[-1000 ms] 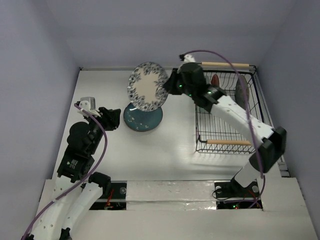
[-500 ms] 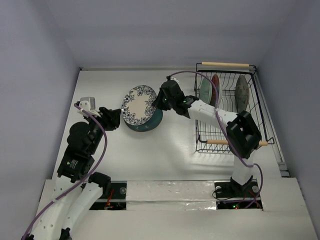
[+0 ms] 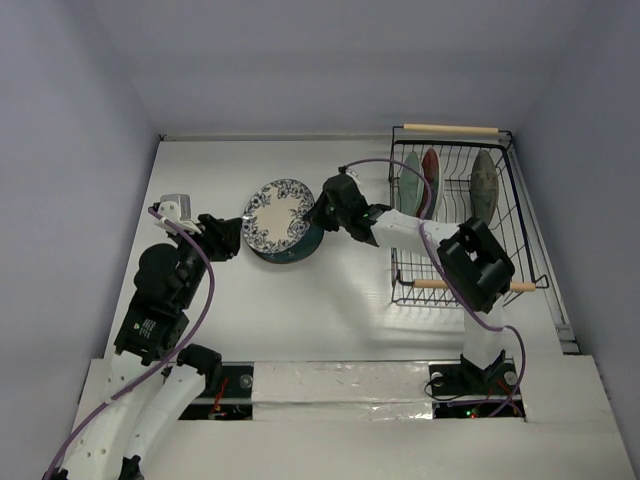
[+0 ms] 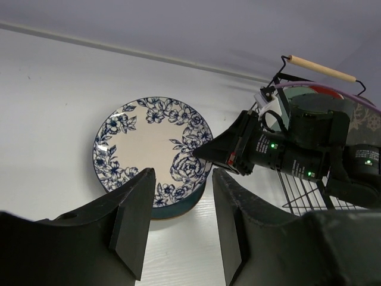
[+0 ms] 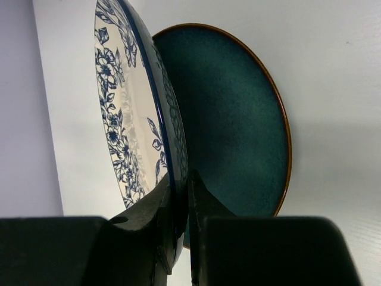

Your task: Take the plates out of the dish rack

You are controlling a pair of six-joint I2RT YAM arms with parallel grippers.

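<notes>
My right gripper [image 3: 322, 213] is shut on the rim of the white plate with blue floral pattern [image 3: 277, 214], holding it tilted just over the dark teal plate [image 3: 303, 246] lying on the table. The right wrist view shows the floral plate [image 5: 128, 113] pinched between my fingers [image 5: 205, 214], with the teal plate [image 5: 238, 119] behind it. The black wire dish rack [image 3: 505, 215] at the right holds a pale mint plate [image 3: 408, 183], a red plate [image 3: 431, 175] and a dark plate [image 3: 484, 180] upright. My left gripper [image 3: 228, 237] is open and empty, left of the plates.
The rack has two wooden rod handles, one far [image 3: 450, 128] and one near [image 3: 428, 284]. Purple cables run along both arms. Grey walls close the table at the back and sides. The left wrist view shows the floral plate [image 4: 143, 143] and the right arm [image 4: 286, 152].
My right arm has swung down and left with the floral plate, lowering it from above the table's back onto the dark teal plate. The left arm has not moved.
</notes>
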